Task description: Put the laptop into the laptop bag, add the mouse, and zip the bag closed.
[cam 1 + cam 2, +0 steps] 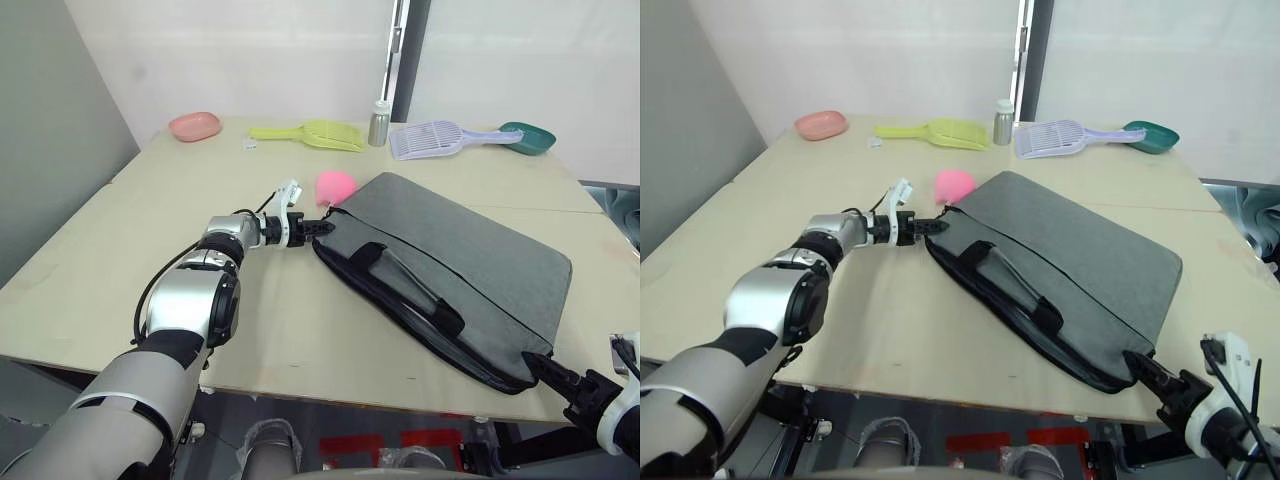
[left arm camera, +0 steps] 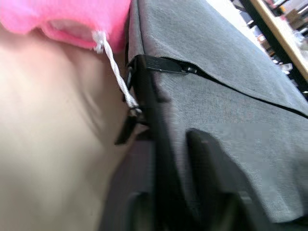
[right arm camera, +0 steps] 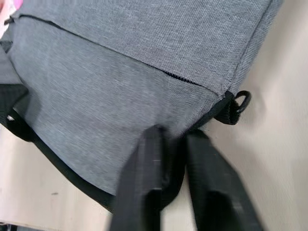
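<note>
At the lower right of the left eye view, the right gripper [image 1: 541, 364] meets the near corner of the laptop bag [image 1: 470, 270]. In the right wrist view its two black fingers [image 3: 149, 163] stand a narrow gap apart, closing on the bag's black-edged corner between them, beside a small black ring [image 3: 242, 100]. The grey bag lies flat across the middle of the table [image 1: 120, 250], handles [image 1: 415, 285] toward the near edge. At the bag's far-left corner the left gripper [image 1: 325, 228] reaches the zip end; its fingers [image 2: 211, 178] sit slightly parted against the black edging, whether clamped cannot be told. Just beyond lies a pink plush toy [image 1: 337, 185]. Along the far edge sit a pink dish [image 1: 195, 126], yellow scoop [image 1: 312, 133], metal bottle [image 1: 379, 124], lilac scoop [image 1: 435, 139] and green bowl [image 1: 529, 138].
</note>
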Motion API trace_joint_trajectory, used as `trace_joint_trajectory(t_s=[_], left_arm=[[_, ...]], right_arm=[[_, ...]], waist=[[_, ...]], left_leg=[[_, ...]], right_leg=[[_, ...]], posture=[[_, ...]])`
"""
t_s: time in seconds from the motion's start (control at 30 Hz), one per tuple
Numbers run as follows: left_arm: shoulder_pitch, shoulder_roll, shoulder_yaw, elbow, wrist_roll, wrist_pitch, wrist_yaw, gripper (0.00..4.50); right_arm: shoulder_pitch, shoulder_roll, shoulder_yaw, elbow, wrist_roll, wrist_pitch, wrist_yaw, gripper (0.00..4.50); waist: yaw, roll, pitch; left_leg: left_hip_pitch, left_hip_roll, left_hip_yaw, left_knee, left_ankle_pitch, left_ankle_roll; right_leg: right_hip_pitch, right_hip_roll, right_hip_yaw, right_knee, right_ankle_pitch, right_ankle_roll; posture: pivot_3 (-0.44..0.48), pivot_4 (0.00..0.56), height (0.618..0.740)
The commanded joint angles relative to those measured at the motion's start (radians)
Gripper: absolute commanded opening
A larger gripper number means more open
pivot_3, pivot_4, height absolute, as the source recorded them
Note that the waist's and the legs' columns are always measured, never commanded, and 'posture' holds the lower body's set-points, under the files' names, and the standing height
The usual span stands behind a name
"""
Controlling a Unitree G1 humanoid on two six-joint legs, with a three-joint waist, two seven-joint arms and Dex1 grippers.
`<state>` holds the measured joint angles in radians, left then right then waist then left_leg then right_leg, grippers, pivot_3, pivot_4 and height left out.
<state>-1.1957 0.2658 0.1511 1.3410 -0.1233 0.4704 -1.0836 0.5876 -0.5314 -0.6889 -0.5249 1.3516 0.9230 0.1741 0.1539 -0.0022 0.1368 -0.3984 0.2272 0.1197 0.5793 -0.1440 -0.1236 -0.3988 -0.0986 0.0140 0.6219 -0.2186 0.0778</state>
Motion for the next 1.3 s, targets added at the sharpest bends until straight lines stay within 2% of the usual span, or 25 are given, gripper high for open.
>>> trace_joint_trajectory(t_s=[0.03,0.2,0.27,0.37,0.5,0.6,0.83,1.07,1.17,1.3], left_arm=[[-0.008,0.020,-0.017,-0.030,0.010,0.011,-0.085,0.03],[0.006,0.057,-0.050,-0.085,0.011,0.046,-0.217,0.03],[0.036,0.091,-0.075,-0.144,0.009,0.080,-0.273,0.03],[0.104,0.137,-0.111,-0.278,0.003,0.142,-0.288,0.03],[0.331,0.246,-0.164,-0.726,-0.050,0.307,-0.310,0.03],[0.485,0.327,-0.159,-1.019,-0.101,0.414,-0.267,0.03],[0.747,0.443,-0.046,-1.468,-0.254,0.651,-0.153,0.03],[0.928,0.459,0.072,-1.658,-0.360,0.780,-0.028,0.03],[0.985,0.480,0.092,-1.650,-0.366,0.762,0.002,0.03],[0.989,0.500,0.088,-1.586,-0.364,0.703,0.030,0.03]], right_arm=[[0.011,-0.007,0.017,0.028,-0.017,-0.004,0.005,0.00],[-0.036,-0.062,0.019,0.030,-0.030,-0.007,0.030,0.00],[-0.071,-0.100,0.027,0.028,-0.026,0.000,0.047,0.00],[-0.120,-0.164,0.066,0.025,-0.055,0.014,0.095,0.00],[-0.273,-0.274,0.186,0.052,-0.133,0.044,0.154,0.00],[-0.406,-0.333,0.291,0.095,-0.204,0.060,0.213,0.00],[-0.602,-0.395,0.460,0.155,-0.329,0.092,0.349,0.00],[-0.684,-0.399,0.532,0.213,-0.431,0.090,0.458,0.00],[-0.704,-0.393,0.553,0.218,-0.459,0.091,0.495,0.00],[-0.710,-0.385,0.557,0.211,-0.478,0.095,0.529,0.00]], waist=[[0.000,0.000,0.000],[-0.005,0.000,0.000],[-0.009,0.001,0.001],[-0.016,0.002,0.002],[-0.039,0.003,0.002],[-0.052,0.004,0.002],[-0.052,0.005,0.002],[-0.053,0.004,0.002],[-0.057,0.005,0.001],[-0.058,0.005,0.000]], left_leg=[[0.000,0.000,0.000,0.000,0.000,0.000],[-0.001,0.000,0.000,-0.001,0.000,0.000],[-0.001,0.000,0.000,-0.002,0.000,0.000],[-0.001,0.000,0.000,-0.003,0.000,0.000],[-0.001,0.001,0.000,-0.004,0.000,0.000],[-0.001,0.002,0.000,-0.005,0.000,0.000],[-0.002,0.003,0.000,-0.005,0.000,-0.001],[-0.002,0.003,0.001,-0.005,0.000,0.000],[-0.002,0.003,0.001,-0.005,0.000,0.000],[-0.001,0.004,0.001,-0.005,0.000,0.000]], right_leg=[[0.000,0.000,0.000,0.000,0.000,0.000],[0.000,0.000,-0.001,-0.002,0.000,0.000],[0.000,0.000,-0.001,-0.002,0.000,0.000],[-0.001,0.001,-0.001,-0.002,0.000,0.000],[-0.001,0.002,-0.001,-0.003,0.000,-0.001],[-0.002,0.002,-0.002,-0.003,-0.001,-0.002],[-0.003,0.002,-0.002,-0.003,-0.001,-0.003],[-0.003,0.002,-0.002,-0.002,-0.002,-0.004],[-0.003,0.003,-0.002,-0.002,-0.002,-0.004],[-0.003,0.003,-0.001,-0.002,-0.002,-0.004]], posture=[[0.000,0.150,0.740],[0.000,0.150,0.740],[0.000,0.150,0.740],[0.000,0.150,0.740],[0.000,0.150,0.740],[0.000,0.150,0.740],[0.000,0.150,0.740],[0.000,0.150,0.740],[0.000,0.150,0.740],[0.000,0.150,0.740]])
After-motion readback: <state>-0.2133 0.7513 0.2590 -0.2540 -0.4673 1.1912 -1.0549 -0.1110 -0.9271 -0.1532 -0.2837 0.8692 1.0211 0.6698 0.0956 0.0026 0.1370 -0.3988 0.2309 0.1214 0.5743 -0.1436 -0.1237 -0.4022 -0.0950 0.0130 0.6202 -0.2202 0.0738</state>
